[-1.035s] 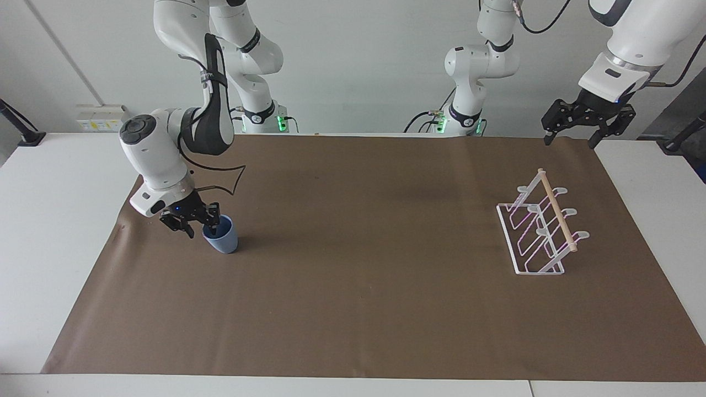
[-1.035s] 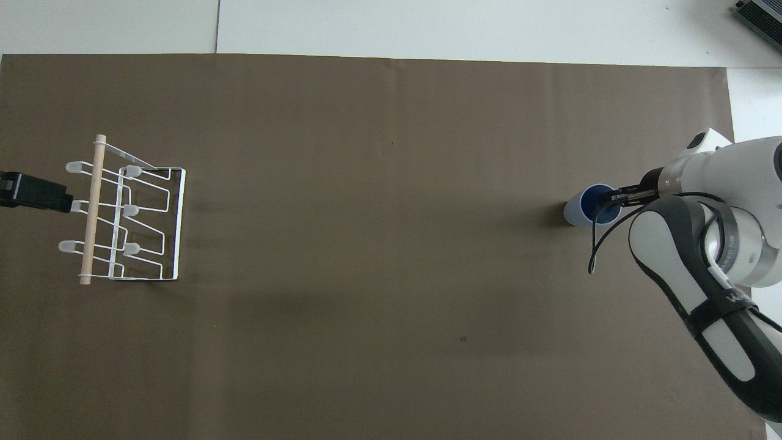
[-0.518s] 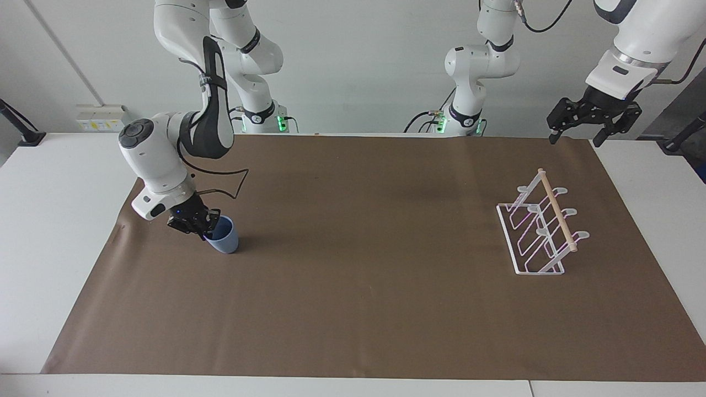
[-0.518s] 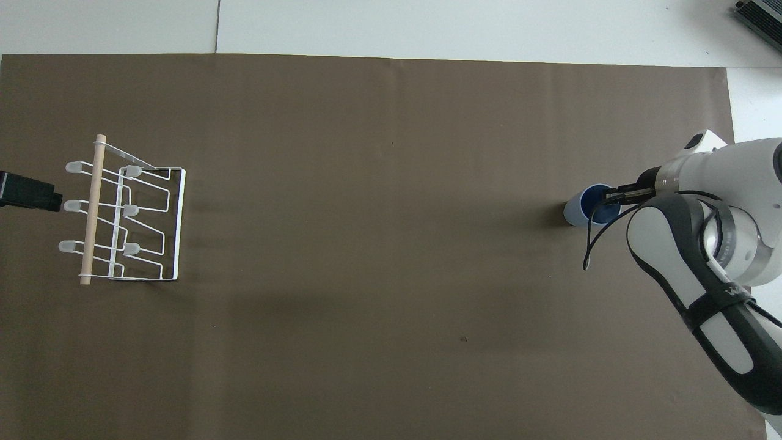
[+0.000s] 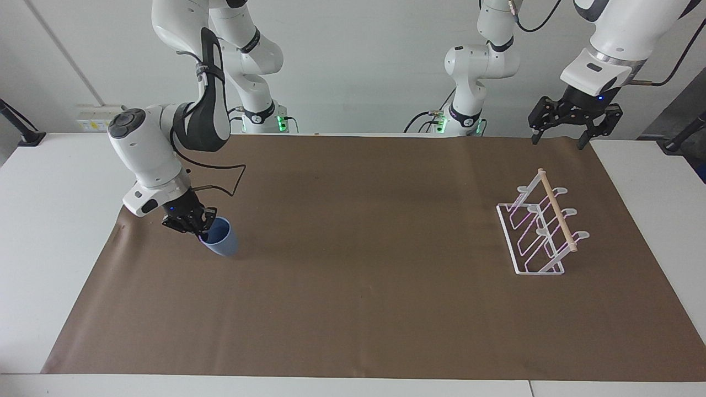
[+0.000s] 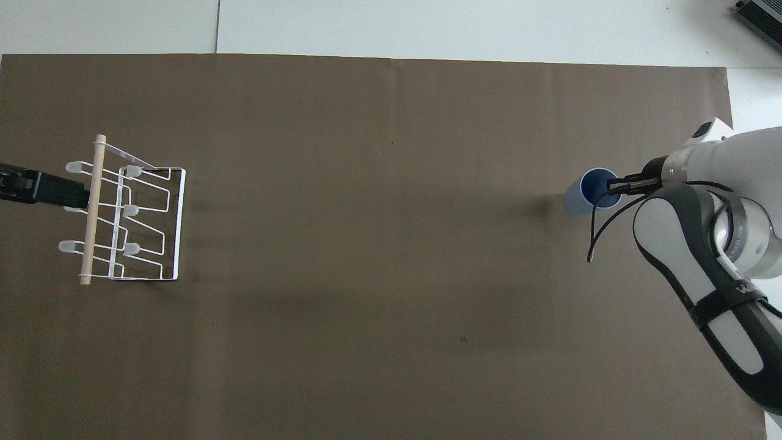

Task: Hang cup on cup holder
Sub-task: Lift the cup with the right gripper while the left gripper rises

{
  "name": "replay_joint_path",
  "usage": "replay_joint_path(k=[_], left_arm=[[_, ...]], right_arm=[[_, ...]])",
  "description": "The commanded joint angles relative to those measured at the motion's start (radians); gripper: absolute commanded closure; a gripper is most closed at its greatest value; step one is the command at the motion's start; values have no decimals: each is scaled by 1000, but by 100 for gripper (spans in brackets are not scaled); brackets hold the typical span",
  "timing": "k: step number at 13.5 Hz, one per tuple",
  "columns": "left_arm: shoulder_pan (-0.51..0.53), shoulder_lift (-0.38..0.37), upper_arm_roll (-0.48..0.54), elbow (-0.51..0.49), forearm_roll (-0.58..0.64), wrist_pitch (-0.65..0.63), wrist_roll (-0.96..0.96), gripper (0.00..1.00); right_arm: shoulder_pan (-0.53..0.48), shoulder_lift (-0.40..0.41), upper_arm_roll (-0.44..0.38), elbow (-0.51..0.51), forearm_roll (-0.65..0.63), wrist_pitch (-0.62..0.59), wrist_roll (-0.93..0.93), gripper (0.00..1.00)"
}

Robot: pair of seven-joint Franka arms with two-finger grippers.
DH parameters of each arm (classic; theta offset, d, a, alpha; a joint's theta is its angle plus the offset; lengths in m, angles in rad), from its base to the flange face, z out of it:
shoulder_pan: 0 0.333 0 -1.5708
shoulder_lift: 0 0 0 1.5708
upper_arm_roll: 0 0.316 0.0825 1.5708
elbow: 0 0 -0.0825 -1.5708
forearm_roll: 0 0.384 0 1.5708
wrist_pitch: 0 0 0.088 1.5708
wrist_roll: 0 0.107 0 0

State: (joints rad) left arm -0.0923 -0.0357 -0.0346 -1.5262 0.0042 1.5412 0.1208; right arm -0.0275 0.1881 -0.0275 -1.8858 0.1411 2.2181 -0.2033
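- right pincer (image 5: pixel 199 227) pinching the rim wall of the cup (image 5: pixel 222 238), one finger inside the mouth, one outside; cup tilted, apparently just off the brown mat (image 5: pixel 353 309) at the right arm's end of the worktop.
- best kept clamped firmly: a thin rim grip on a tapered tumbler likely to let it swing or slip.
- lift straight up before any sideways travel, so the base clears the mat.
- long carry ahead to the cup holder (image 5: pixel 538 231), well apart at the left arm's end; slow, level motion advised.
- mouth to be turned downward over one slanted prong, under the wooden dowel (image 5: pixel 557 210), before release.
- left pincer (image 5: pixel 560 138) spread wide, empty, waiting in the air over the mat's edge near the holder; needs to stay clear of the approach path.
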Motion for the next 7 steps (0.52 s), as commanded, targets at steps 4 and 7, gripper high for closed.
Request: replay_joint_path(k=[4, 7], left_arm=[[-24, -29, 9, -40, -10, 28, 14, 0], [-29, -29, 9, -43, -10, 27, 1, 0]], right_arm=[[-3, -2, 66, 216, 142, -153, 127, 100], [-3, -1, 66, 280, 297, -190, 174, 100]])
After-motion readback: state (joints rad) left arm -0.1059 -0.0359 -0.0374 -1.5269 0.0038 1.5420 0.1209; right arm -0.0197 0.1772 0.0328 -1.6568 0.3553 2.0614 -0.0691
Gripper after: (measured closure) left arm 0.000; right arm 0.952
